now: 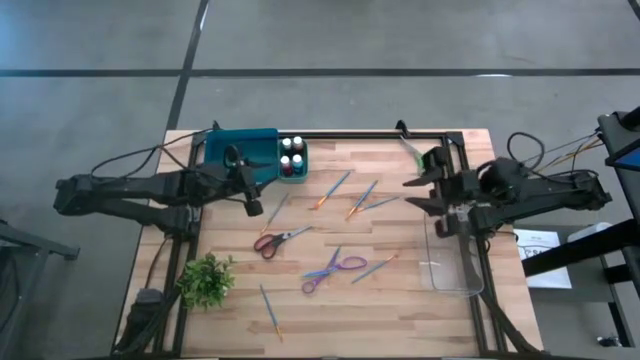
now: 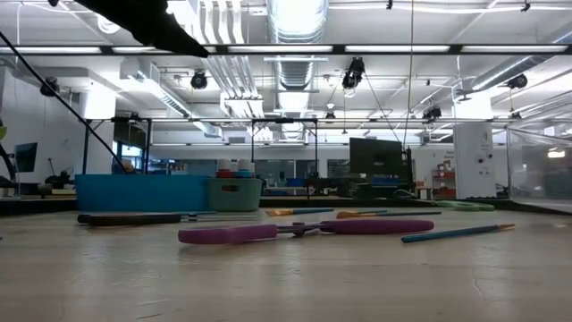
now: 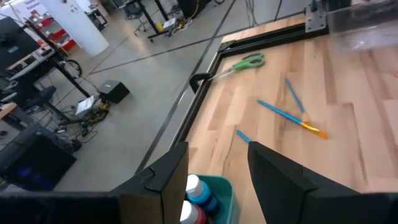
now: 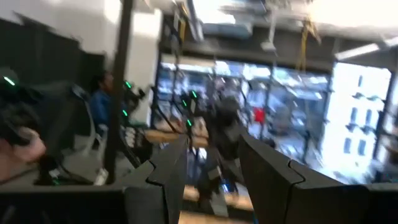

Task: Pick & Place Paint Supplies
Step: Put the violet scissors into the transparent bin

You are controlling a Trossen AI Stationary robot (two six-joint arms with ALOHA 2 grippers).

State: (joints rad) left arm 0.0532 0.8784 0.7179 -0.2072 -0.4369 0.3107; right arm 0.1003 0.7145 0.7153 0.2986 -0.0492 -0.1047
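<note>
- 2 tools hang spread and empty: our left tool (image 1: 252,192) near the teal bin (image 1: 240,150), our right tool (image 1: 425,192) beside the clear tray (image 1: 452,268).
- Paintbrushes lie flat mid-tabletop (image 1: 420,310); 1 blue-handled brush (image 1: 378,203) lies just left of the right tool, long axis pointing roughly toward it, so we judge the right arm nearer.
</note>
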